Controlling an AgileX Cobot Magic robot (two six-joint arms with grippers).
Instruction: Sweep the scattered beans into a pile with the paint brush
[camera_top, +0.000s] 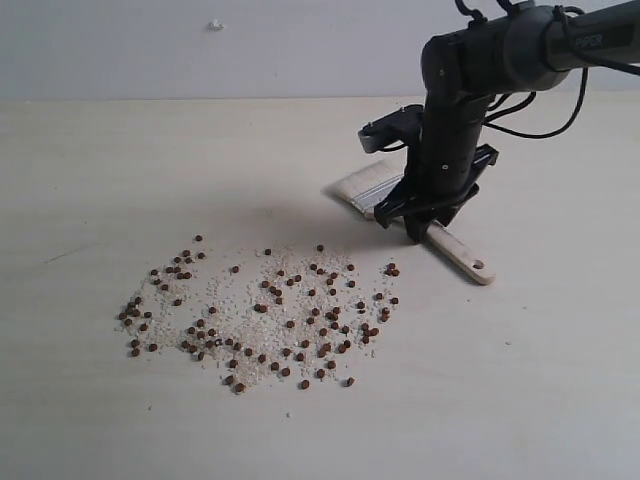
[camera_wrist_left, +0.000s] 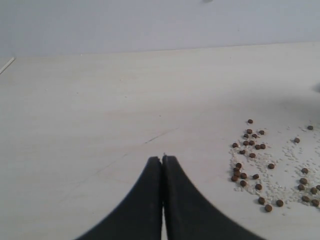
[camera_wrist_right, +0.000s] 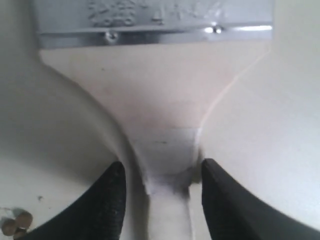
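The beans (camera_top: 262, 312) lie scattered over the table, reddish-brown among pale grains; no dense pile shows. The paint brush (camera_top: 365, 186) lies flat behind them, its wooden handle (camera_top: 465, 258) pointing to the near right. My right gripper (camera_top: 416, 232) is down over the handle just behind the ferrule. In the right wrist view its fingers (camera_wrist_right: 112, 200) straddle the handle's neck (camera_wrist_right: 167, 155) with a gap on at least one side, so it is open (camera_wrist_right: 162, 172). My left gripper (camera_wrist_left: 162, 160) is shut and empty, hovering left of the beans (camera_wrist_left: 252, 165).
The pale table (camera_top: 120, 170) runs back to a grey wall (camera_top: 200, 50). A faint scratch (camera_wrist_left: 161, 135) marks the surface ahead of the left gripper. A few beans (camera_wrist_right: 15, 222) lie beside the right fingers.
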